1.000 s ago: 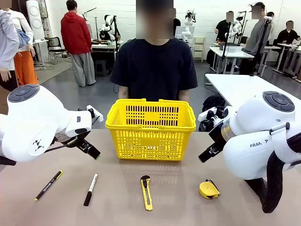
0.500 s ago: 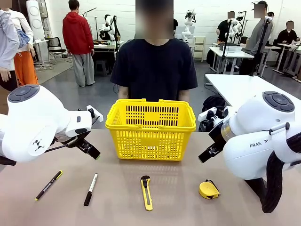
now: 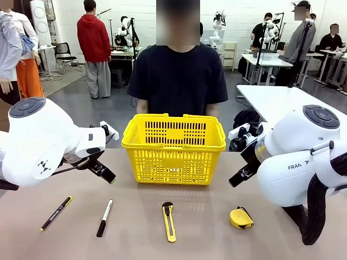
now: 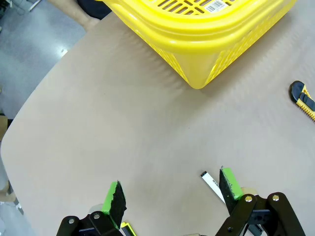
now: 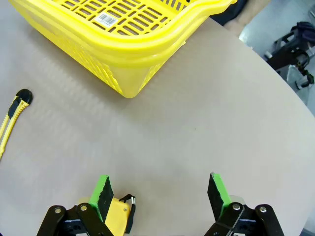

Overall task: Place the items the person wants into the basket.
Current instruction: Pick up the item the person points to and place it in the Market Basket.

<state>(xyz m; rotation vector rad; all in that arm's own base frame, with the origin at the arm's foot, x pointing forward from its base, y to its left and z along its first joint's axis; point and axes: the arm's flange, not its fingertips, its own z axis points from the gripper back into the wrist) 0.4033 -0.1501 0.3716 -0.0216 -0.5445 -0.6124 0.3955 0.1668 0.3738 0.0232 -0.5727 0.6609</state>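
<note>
The yellow basket (image 3: 173, 149) stands mid-table in front of the person (image 3: 179, 76), whose hands are hidden behind it. Along the near edge lie the white marker with a black cap (image 3: 104, 217), the yellow-and-black box cutter (image 3: 168, 221) and the round yellow tape measure (image 3: 241, 218). My left gripper (image 3: 107, 175) hovers left of the basket, open and empty (image 4: 173, 191), above the marker's end (image 4: 211, 182). Right of the basket my right gripper (image 3: 237, 179) hangs open and empty (image 5: 160, 191), over the tape measure (image 5: 118, 212). The basket's corner (image 4: 206, 29) (image 5: 123, 34) and the box cutter (image 4: 302, 96) (image 5: 12, 115) show in both wrist views.
A thin black pen (image 3: 56, 212) lies left of the marker. Bare tabletop (image 3: 135, 200) lies between the basket and the row of tools. Other people and tables stand far behind the person.
</note>
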